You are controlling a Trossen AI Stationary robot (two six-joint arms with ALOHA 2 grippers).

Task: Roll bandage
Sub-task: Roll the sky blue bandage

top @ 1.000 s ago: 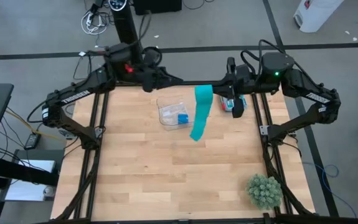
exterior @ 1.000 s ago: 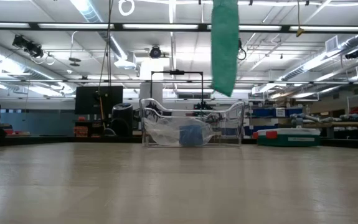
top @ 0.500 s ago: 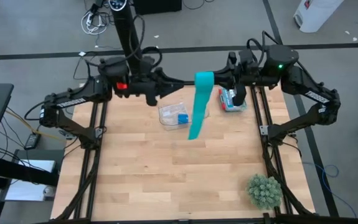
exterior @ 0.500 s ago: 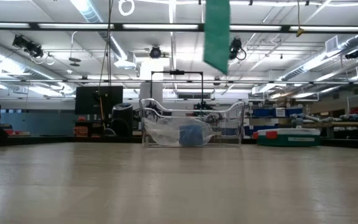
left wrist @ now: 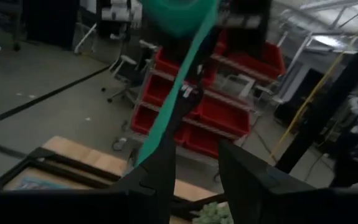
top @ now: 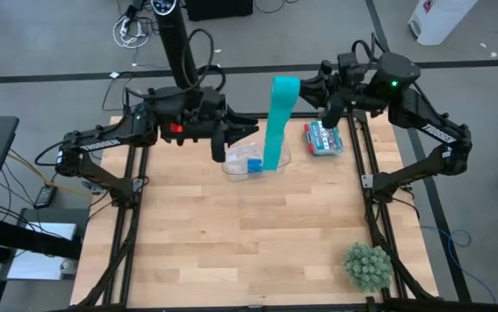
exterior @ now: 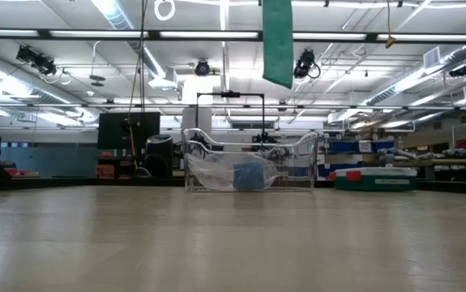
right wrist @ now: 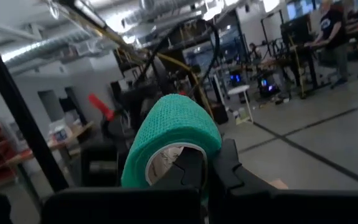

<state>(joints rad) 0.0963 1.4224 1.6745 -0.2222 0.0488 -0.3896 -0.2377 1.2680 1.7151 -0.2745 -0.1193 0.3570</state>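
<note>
right gripper (right wrist: 205, 163) clenched on the bandage (top: 277, 121) coil, held high; its ribbon hangs free above the counter (top: 257, 234). left gripper (left wrist: 194, 168) fingers parted, ribbon beyond their tips.

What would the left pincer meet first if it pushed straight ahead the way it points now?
Probably the hanging bandage, which crosses straight ahead of the left pincer. The right pincer holds its rolled end. Depth is unclear.

bandage (exterior: 277, 40) — top cut off, low view | both arms out of frame
</note>
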